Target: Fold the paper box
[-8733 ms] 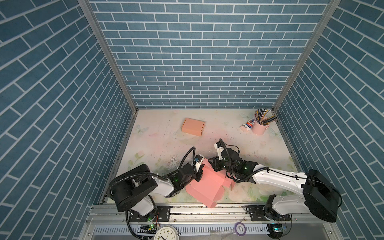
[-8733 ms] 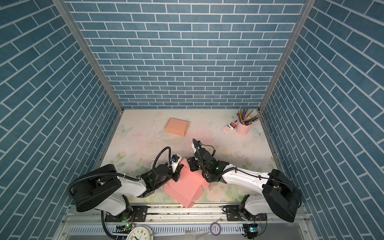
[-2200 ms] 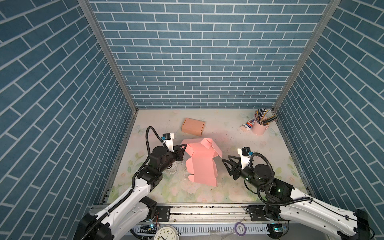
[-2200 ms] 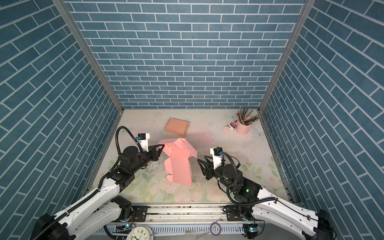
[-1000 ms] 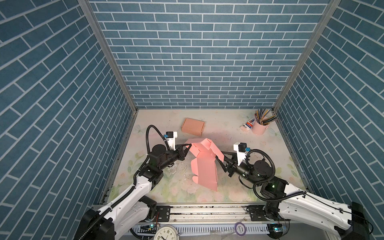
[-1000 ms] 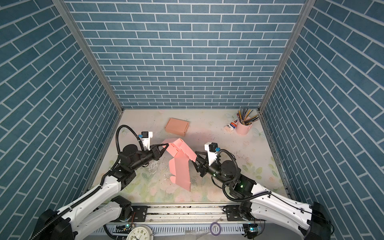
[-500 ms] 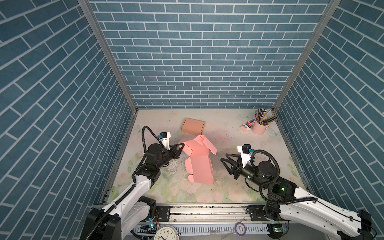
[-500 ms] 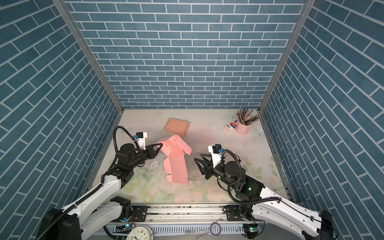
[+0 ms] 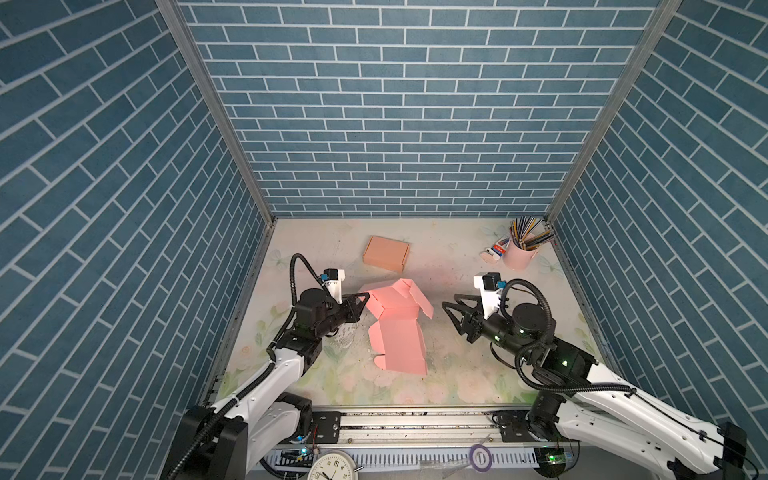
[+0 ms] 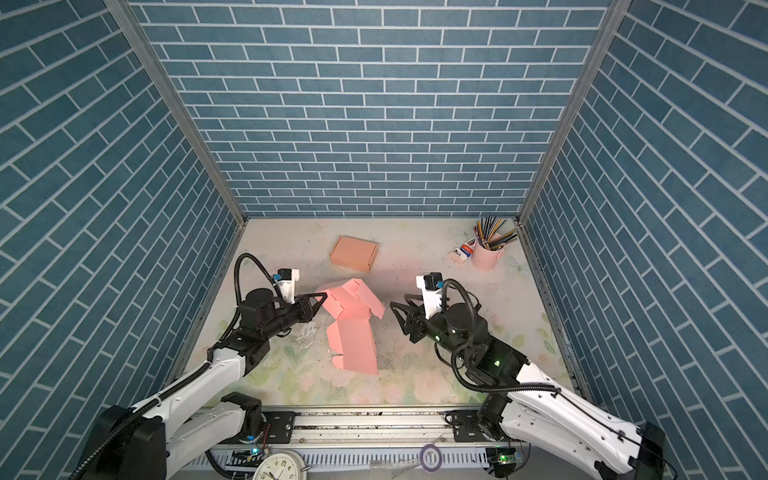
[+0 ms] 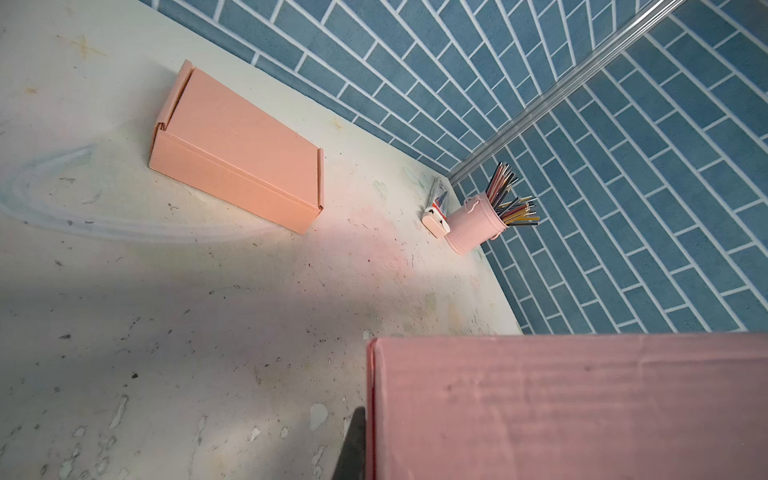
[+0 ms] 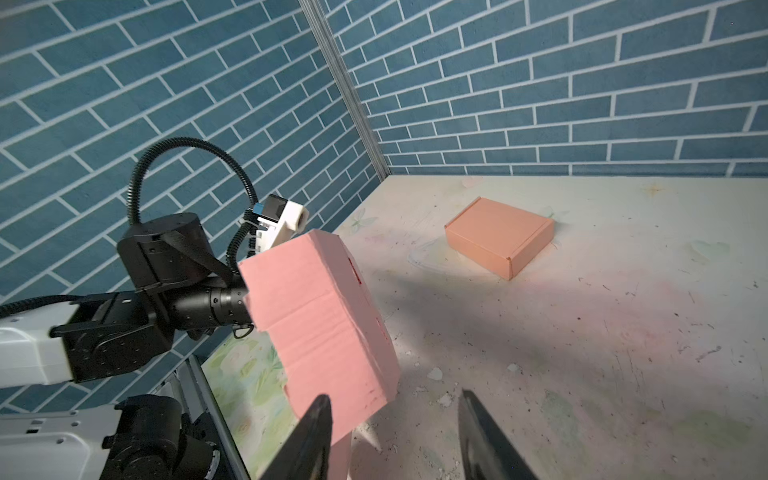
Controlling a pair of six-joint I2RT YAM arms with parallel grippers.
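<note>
The half-folded pink paper box point(image 9: 398, 332) stood tilted mid-table point(image 9: 465, 374). My left gripper point(image 9: 365, 300) was clamped on its left edge, while my right gripper point(image 9: 449, 302) hung just right of it, jaws apart, holding nothing.

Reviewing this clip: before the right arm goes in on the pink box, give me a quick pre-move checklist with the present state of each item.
1. Left gripper shut on the edge of the pink paper box: ok.
2. Right gripper open, jaws spread: ok.
3. Right gripper apart from the box, with a gap between them: ok.
4. Box folded into shape: not ok, flaps stand loose at its far end.
5. Orange folded box and pencil cup out of the way at the back: ok.
6. How many cardboard layers the left jaws pinch: cannot tell.
</note>
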